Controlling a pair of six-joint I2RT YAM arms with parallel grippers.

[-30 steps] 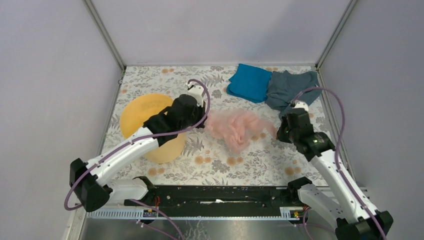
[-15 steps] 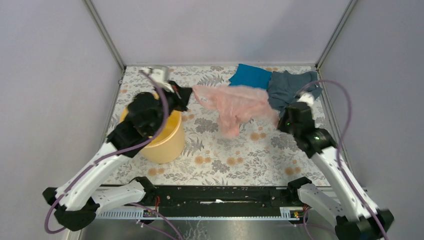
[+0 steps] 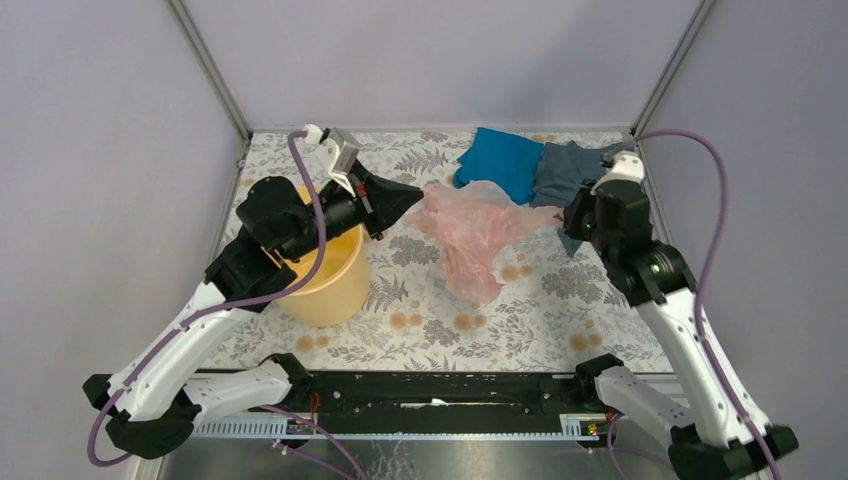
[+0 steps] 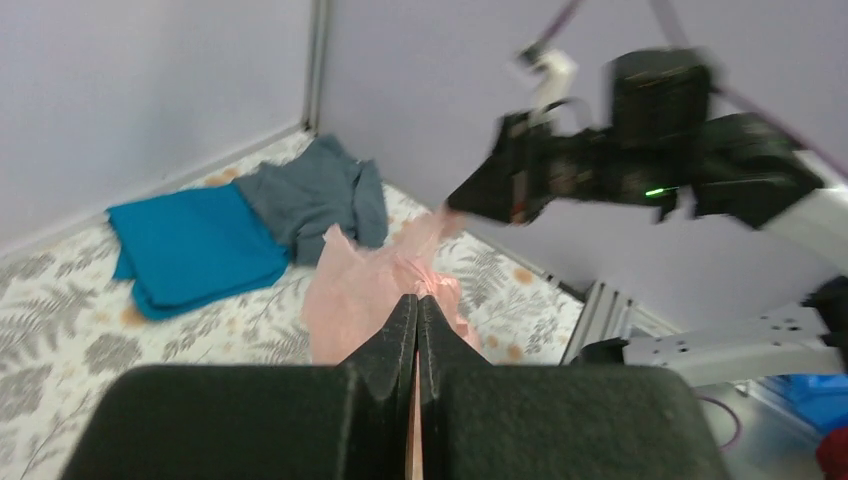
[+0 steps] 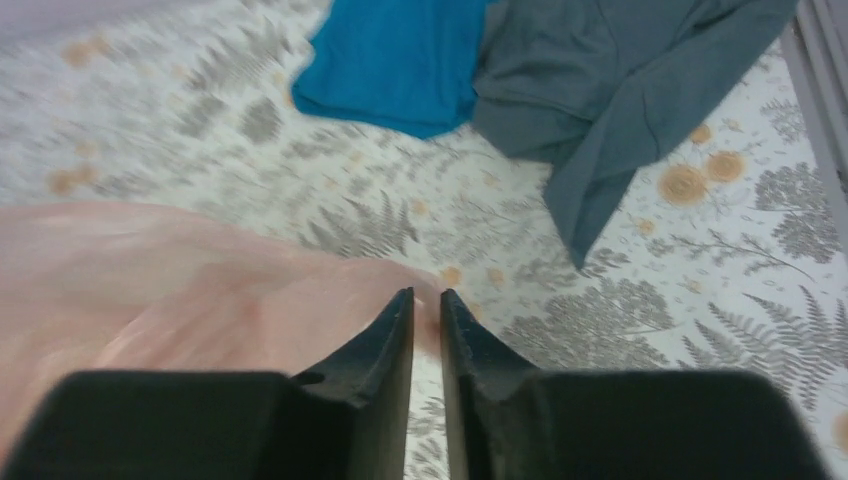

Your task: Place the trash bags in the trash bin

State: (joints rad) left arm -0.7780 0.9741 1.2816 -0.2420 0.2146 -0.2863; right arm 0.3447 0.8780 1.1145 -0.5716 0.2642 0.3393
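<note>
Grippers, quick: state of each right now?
Left gripper: shut on the pink bag.
Right gripper: jaws slightly open, bag edge at its tips; a grip cannot be told.

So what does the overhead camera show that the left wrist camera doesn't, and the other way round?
Only the overhead view shows the yellow bucket. Only the left wrist view shows, close up, the left gripper shut on the pink bag. Both show that bag, the blue cloth, the grey cloth and the right gripper.
</note>
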